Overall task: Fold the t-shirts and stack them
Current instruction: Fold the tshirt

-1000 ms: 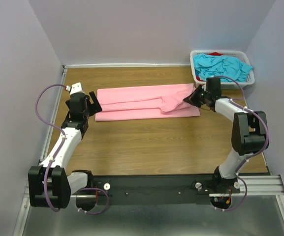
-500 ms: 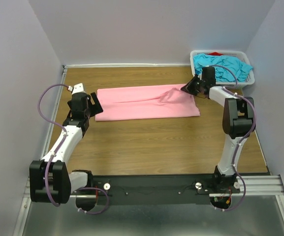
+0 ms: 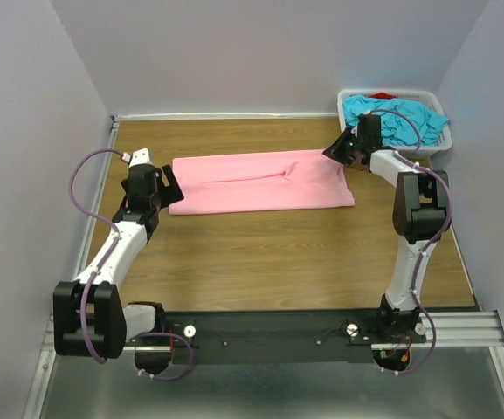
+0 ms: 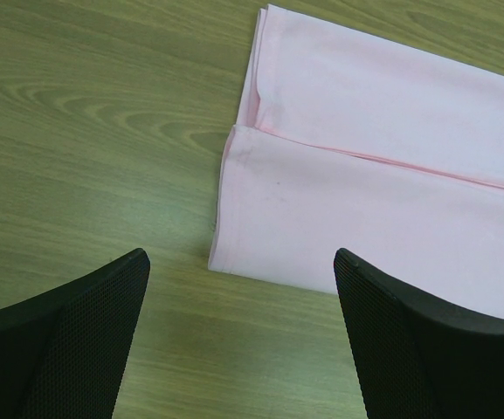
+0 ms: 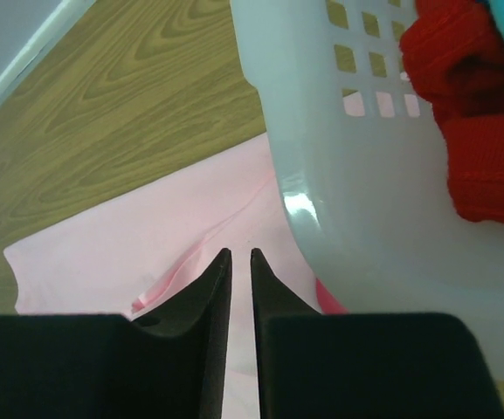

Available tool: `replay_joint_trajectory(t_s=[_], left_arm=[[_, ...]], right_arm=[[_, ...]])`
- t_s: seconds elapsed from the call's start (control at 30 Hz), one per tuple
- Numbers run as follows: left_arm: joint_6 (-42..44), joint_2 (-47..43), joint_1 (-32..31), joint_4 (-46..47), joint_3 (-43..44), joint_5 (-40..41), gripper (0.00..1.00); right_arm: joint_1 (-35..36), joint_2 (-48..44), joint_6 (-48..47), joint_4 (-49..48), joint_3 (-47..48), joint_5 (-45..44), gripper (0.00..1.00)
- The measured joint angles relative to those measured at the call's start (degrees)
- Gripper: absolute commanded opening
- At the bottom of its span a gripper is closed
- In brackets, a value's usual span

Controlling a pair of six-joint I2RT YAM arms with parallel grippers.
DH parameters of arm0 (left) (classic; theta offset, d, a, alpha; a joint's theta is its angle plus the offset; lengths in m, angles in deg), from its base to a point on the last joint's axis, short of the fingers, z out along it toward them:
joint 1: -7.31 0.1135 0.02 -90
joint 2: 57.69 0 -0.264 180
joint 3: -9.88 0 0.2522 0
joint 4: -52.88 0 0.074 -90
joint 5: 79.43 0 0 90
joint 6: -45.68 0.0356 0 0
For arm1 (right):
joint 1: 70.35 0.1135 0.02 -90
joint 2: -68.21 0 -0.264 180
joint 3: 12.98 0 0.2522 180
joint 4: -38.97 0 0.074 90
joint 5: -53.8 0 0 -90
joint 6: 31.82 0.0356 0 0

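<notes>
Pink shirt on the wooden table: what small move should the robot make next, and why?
Probably lower the left hand and pinch the near left corner of the light pink cloth t-shirt. The shirt lies folded into a long strip, and that open hand hovers off its left end, ready for a crosswise fold.

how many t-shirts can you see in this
3. A pink t-shirt lies flat on the table; a turquoise t-shirt and a red one sit in the white basket at the far right corner. More may be hidden beneath them.
</notes>
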Motion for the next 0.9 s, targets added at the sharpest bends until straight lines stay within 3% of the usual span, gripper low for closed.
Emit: replay_joint_trajectory(t_s=[0.23, 0.4, 0.57, 0.73, 0.9], left_arm=[[0.0, 0.0, 0.0, 0.0, 0.0, 0.0, 0.94], [0.2, 2.6, -1.2, -0.8, 2.9, -0.6, 0.94], [2.0, 13.8, -6.5, -1.6, 16.1, -1.6, 0.92], [3.5, 28.0, -11.8, -3.4, 31.0, -3.0, 0.84], [4.7, 40.0, -13.1, -6.3, 40.7, -4.5, 0.80]], right_arm=[[0.0, -2.8, -2.3, 0.2, -1.9, -1.8, 0.33], [0.0, -12.9, -2.9, -0.2, -11.4, -2.5, 0.39], [0.0, -21.7, -2.0, -0.5, -22.7, -2.6, 0.39], [0.0, -22.8, -1.3, 0.0, -28.6, -2.5, 0.39], [0.0, -22.8, -0.4, -0.2, -30.7, -1.4, 0.39]])
